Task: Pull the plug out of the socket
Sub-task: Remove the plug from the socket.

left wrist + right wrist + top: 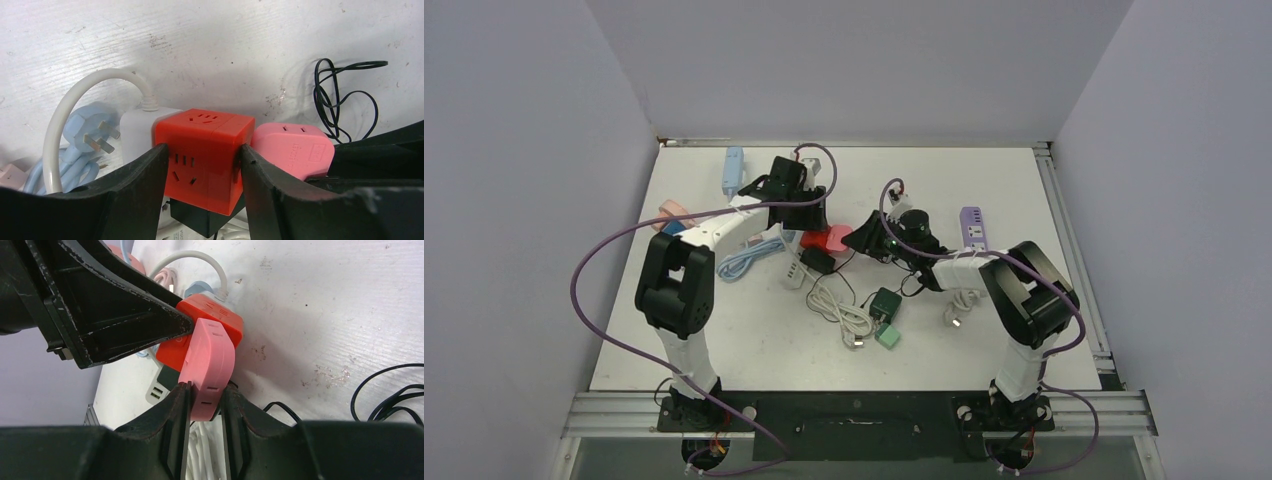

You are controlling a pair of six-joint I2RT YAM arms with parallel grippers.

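Socket: red cube socket [205, 150], mid-table among loose cables, with a black adapter [192, 222] on its near side.
Plug: pink plug [207, 365], fully seated in the cube's right face.
Left pincer: left gripper [205, 156] clamps the cube across two opposite faces.
Right pincer: right gripper [205, 395] is closed on the plug's flat sides, at its outer end.
Handling: hard, smooth, light plastic. The pins probably bind stiffly, so the unbraced cube would likely drag along.
Hold: grip the plug's flat faces and pull straight right, without twisting.
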